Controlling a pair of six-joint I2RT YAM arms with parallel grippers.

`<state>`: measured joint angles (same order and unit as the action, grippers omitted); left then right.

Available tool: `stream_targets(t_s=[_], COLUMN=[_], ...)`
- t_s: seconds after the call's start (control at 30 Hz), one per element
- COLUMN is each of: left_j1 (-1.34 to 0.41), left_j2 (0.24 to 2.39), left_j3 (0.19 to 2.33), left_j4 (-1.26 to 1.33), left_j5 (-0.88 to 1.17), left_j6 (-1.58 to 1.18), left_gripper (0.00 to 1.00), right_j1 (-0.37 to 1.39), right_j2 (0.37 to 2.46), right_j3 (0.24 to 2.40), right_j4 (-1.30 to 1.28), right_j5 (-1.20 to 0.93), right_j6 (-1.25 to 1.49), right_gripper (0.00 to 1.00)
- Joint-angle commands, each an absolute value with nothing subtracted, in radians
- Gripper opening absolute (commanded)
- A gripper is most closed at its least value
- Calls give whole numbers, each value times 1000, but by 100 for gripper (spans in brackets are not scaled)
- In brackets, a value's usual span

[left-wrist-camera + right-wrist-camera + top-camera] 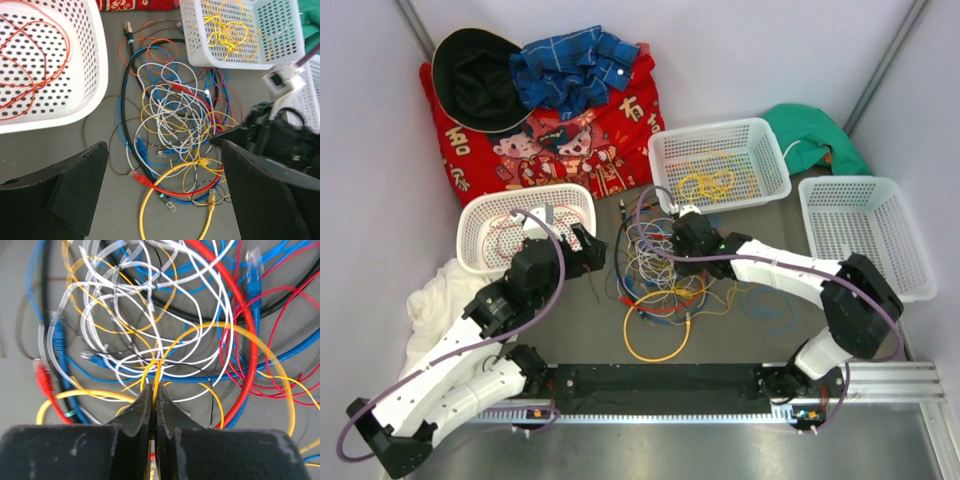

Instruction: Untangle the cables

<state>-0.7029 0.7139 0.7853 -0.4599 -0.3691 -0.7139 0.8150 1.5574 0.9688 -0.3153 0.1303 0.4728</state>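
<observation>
Grey table (770, 330) enclosed by pale walls, viewed from above. The cables (658, 272) lie in one tangled heap at the table's centre, between the two arms and just in front of the baskets. The heap consists of thin grey-white, blue, red, yellow, orange and black wires in overlapping, hand-sized loops that cross one another many times. A thick red cable (252, 347) arcs over the blue and white strands. A black cable (123, 100) runs down the heap's left side. A yellow loop (657, 360) lies at the near edge, overlapping the heap. Clear, blue and red plug ends show among the loops.

Left gripper (162, 187): jaws spread wide, poised high by the left edge of the heap and gripping nothing. Right gripper (154, 402): fingers pressed together, pinching a thin yellow wire (150, 374) inside the heap; an orange strand runs beside it at the fingertips.

Left basket (495, 197) holds a thin red-orange wire (30, 60). Middle basket (720, 125) holds coiled yellow wires (708, 183). A right basket (865, 240) stands beside it. At the far edge lie a red printed cloth (560, 150), a black hat (475, 75), a blue checked shirt (575, 60) and a green cloth (815, 130). A white cloth (425, 310) lies by the left arm.
</observation>
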Motion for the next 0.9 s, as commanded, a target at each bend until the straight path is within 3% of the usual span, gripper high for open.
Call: stream_targets(t_s=[0.0, 0.37, 0.7, 0.87], left_j1=[-703, -703, -703, -703], left_j2=[664, 621, 666, 797], left_j3=[756, 549, 397, 445], left_j4=[-447, 139, 729, 865], left_j5=[-393, -120, 46, 138], left_j6=[-721, -663, -704, -722], left_gripper=[99, 99, 99, 99], right_j1=[816, 841, 841, 841], right_j2=[1408, 1163, 1065, 1048], right_j3=[1086, 1409, 1410, 1396], right_j4=[-351, -563, -603, -600], right_j5=[135, 87, 34, 23], right_j6=[460, 408, 454, 463], right_gripper=[0, 0, 0, 0])
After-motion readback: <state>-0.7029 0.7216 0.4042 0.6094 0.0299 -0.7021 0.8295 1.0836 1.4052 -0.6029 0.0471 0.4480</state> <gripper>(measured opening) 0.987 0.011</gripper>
